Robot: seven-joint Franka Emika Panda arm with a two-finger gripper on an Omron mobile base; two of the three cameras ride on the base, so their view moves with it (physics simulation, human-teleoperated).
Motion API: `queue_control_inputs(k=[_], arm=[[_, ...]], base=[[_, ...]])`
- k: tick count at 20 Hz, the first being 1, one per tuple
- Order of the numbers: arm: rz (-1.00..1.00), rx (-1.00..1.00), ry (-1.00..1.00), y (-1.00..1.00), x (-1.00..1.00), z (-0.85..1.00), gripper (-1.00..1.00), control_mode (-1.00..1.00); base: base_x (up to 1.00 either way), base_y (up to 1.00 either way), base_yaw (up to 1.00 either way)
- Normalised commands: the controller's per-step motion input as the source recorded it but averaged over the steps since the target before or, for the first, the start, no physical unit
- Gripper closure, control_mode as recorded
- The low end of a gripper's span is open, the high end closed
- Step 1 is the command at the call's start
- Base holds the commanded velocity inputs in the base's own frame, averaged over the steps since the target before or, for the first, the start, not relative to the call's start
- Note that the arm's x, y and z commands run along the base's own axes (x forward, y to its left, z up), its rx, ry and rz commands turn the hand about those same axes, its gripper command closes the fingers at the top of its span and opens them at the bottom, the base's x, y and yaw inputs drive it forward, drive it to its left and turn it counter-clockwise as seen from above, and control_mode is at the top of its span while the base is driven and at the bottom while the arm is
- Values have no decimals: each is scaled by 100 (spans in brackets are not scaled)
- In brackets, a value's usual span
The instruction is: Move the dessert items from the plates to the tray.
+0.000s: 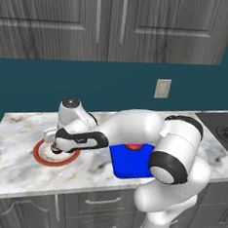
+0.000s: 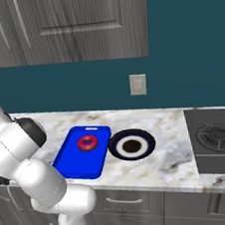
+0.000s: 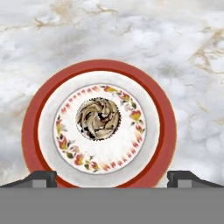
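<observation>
The cupcake (image 3: 98, 118) sits centred on the red-rimmed plate (image 3: 30, 127) on the counter (image 3: 183, 39); the gripper (image 3: 112, 177) hangs above, jaws wide apart; likely light and crumbly; grip the wrapper sides gently.

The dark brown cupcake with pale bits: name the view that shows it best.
The hand view: the dark brown cupcake with pale bits sits centred on the white plate with the red-brown rim, seen from straight above. In the left base view the arm covers it.

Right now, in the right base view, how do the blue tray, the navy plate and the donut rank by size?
1. Blue tray, largest.
2. Navy plate, clearly smaller.
3. Donut, smallest, lying in the tray.
</observation>
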Motion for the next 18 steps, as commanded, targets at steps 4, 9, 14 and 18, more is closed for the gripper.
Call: queue_control_inputs(k=[4,9,14,18], arm=[[0,0,-3,11,-6,-8,-100,-100],[0,0,0,9,0,-3,-100,-100],[0,0,0,13,1,-8,-100,-100],[0,0,0,13,5,-16,-100,-100]], base=[[0,0,0],[0,0,0],[0,0,0],[0,0,0]])
